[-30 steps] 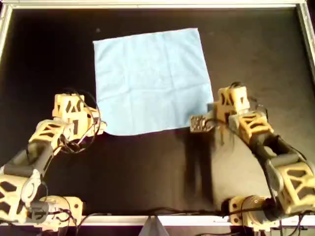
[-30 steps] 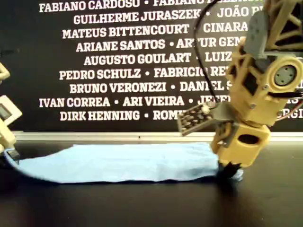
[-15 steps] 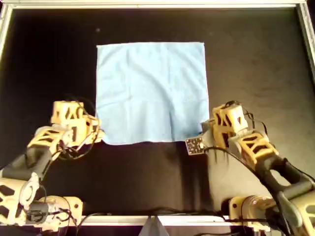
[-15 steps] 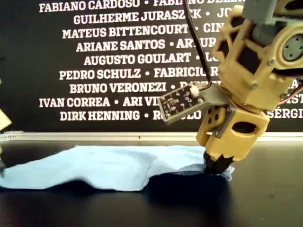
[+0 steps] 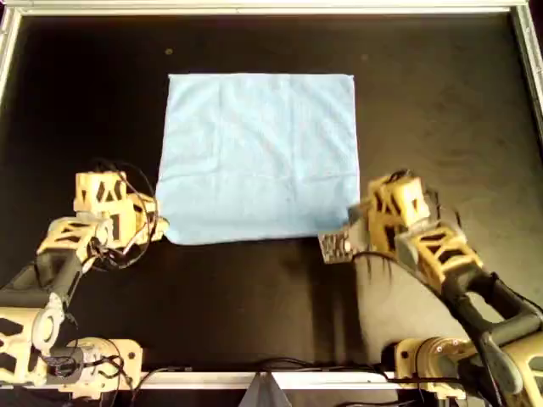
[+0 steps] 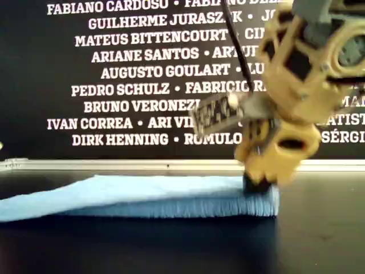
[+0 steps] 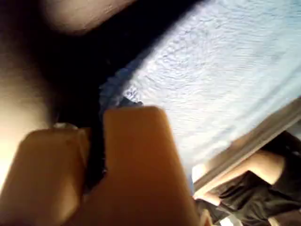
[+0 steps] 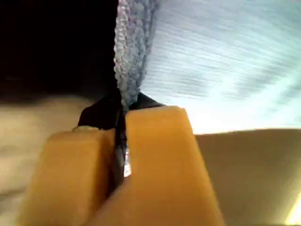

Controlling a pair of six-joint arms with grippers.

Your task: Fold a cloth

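Note:
The light-blue cloth (image 5: 263, 153) lies spread as a square on the black table, also seen low in the exterior view (image 6: 142, 194). One arm's gripper (image 5: 159, 227) is at its near corner on the overhead view's left. The other arm's gripper (image 5: 358, 216) is at its near corner on the right, also in the exterior view (image 6: 259, 184). The wrist views do not show which arm is which. My first gripper (image 7: 96, 117) is shut on a corner of the cloth (image 7: 225, 70). My second gripper (image 8: 122, 113) is shut on an edge of the cloth (image 8: 225, 56).
A metal rail (image 5: 254, 7) frames the table's far side and both lateral sides. A pale glare patch (image 5: 399, 297) lies by the arm on the overhead view's right. A black wall with white names (image 6: 142, 74) stands behind. A person (image 7: 244, 188) shows beyond a rail.
Both arms have drawn the cloth's near corners toward the table's near side. The cloth has turned from skewed to square; its held near edge has risen a little.

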